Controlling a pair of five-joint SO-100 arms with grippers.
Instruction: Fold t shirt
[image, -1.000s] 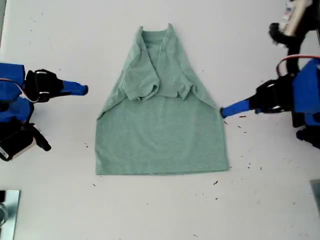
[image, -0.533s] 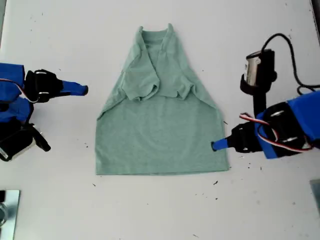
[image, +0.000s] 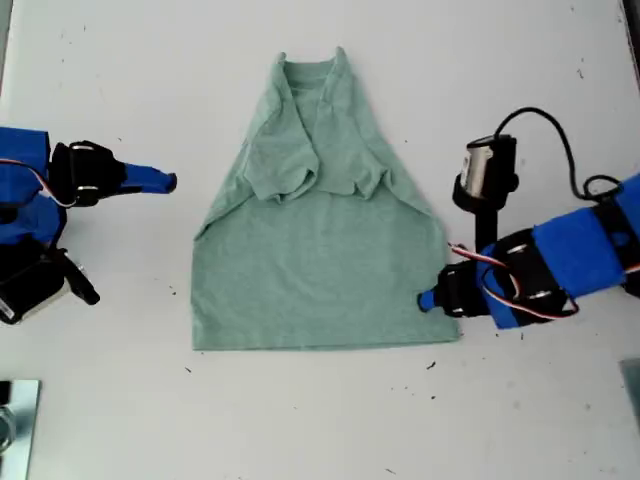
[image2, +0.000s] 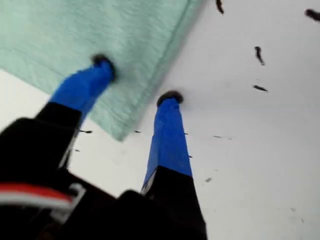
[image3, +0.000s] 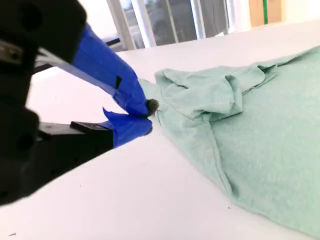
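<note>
The t shirt (image: 320, 235) lies flat on the white table (image: 320, 420), neck toward the far edge in the exterior view, both sleeves folded in over the chest and the hem straight along the near side.

My first gripper (image2: 136, 82) is down at the hem corner on the exterior view's right. Its jaws stand apart: one fingertip (image2: 102, 62) rests on the cloth just inside the side edge, the other is on the bare table just beside that edge, so the edge runs between them. Nothing is pinched. Small dark specks (image2: 258, 54) dot the table just beyond this gripper, off the cloth.

My second gripper (image3: 145, 117) hovers over bare table at the exterior view's left, apart from the shirt, level with the folded sleeve (image3: 215, 92) ahead of it. Its blue tips meet at the front and hold nothing.

A shiny metal object (image: 15, 420) sits at the exterior view's lower left corner, well apart from the shirt.
</note>
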